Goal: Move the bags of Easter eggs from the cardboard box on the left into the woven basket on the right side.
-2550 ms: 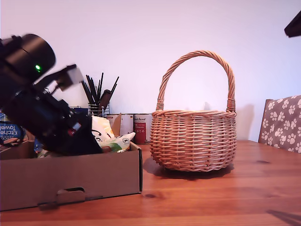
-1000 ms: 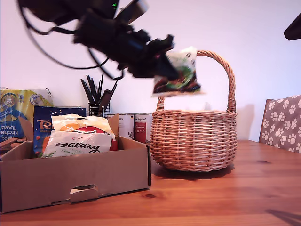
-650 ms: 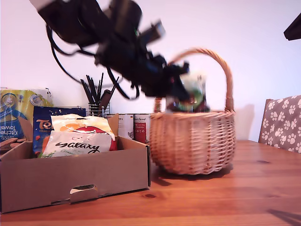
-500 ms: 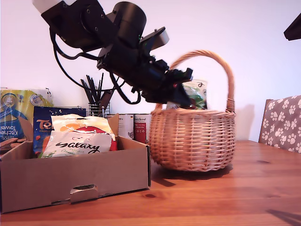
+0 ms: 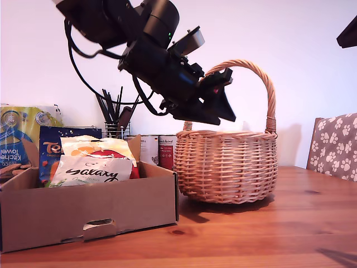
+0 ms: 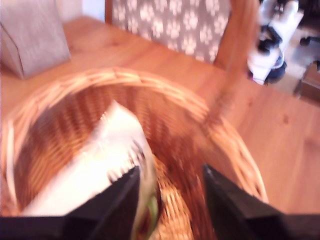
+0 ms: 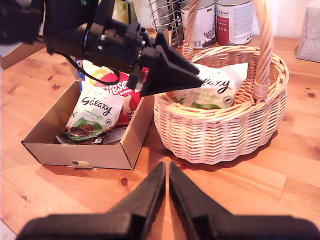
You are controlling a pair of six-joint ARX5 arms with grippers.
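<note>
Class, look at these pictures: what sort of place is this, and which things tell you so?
Probably a home dining or kitchen table: a wooden table, food tins beside a utensil holder, and a paw-print cushioned chair.

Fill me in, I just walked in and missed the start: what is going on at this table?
My first end effector hangs open over the round tan wicker basket, with a white Galaxy egg bag lying inside it. More crinkly egg bags wait in the shallow brown cardboard box. My second end effector is shut and holds nothing, hovering above the wooden table.
</note>
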